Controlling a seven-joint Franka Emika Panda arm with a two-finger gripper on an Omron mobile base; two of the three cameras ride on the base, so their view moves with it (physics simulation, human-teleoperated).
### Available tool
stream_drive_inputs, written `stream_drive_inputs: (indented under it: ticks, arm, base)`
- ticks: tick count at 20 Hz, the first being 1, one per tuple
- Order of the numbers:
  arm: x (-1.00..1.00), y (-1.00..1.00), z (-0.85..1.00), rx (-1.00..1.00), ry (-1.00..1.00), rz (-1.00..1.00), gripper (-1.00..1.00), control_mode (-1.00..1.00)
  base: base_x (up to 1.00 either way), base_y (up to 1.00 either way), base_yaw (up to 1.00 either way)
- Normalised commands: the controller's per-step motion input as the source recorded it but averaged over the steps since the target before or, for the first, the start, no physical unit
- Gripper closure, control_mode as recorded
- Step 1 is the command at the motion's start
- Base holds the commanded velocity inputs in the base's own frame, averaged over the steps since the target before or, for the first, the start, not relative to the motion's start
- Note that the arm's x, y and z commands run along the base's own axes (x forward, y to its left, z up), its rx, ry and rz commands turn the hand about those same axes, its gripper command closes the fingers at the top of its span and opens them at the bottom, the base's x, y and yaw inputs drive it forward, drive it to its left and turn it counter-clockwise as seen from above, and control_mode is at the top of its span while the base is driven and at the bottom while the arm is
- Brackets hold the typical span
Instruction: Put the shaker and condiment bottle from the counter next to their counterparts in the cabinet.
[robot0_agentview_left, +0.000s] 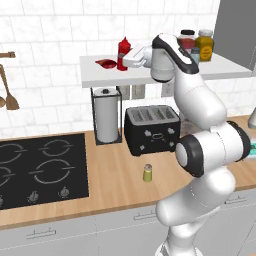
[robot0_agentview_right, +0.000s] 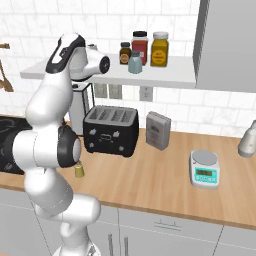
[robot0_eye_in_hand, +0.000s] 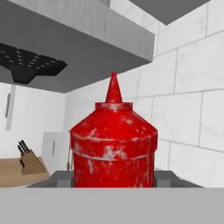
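The red condiment bottle (robot0_agentview_left: 123, 49) stands upright over the left part of the white cabinet shelf (robot0_agentview_left: 100, 76), with my gripper (robot0_agentview_left: 122, 62) shut around its lower body. In the hand view the condiment bottle (robot0_eye_in_hand: 113, 144) sits close up between the fingers, nozzle up. Just left of it on the shelf lies the flattish red counterpart (robot0_agentview_left: 105, 63). The pale blue shaker (robot0_agentview_right: 135, 64) stands further right on the shelf. On the counter (robot0_agentview_left: 115, 185), in front of the toaster, is the yellow-green shaker (robot0_agentview_left: 147, 172), also seen beside my arm as the shaker (robot0_agentview_right: 79, 170).
A black toaster (robot0_agentview_left: 151, 129) and a paper towel holder (robot0_agentview_left: 106, 116) stand under the shelf, the hob (robot0_agentview_left: 40, 165) to the left. Jars (robot0_agentview_right: 159, 49) crowd the shelf's right part. A scale (robot0_agentview_right: 204, 169) and a grey box (robot0_agentview_right: 158, 130) sit on the counter's right.
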Motion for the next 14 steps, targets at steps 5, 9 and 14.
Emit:
stream_drive_inputs:
  ticks: [5,9,14]
  arm:
    - [0.06,0.28,-0.19,0.00,0.01,0.00,-1.00,-1.00]
    - [0.28,0.03,-0.04,0.01,0.06,0.00,-1.00,-1.00]
    - [0.25,0.00,0.00,0.03,0.05,0.00,-1.00,-1.00]
  base:
    - [0.00,0.00,0.00]
    - [0.00,0.00,0.00]
    - [0.00,0.00,0.00]
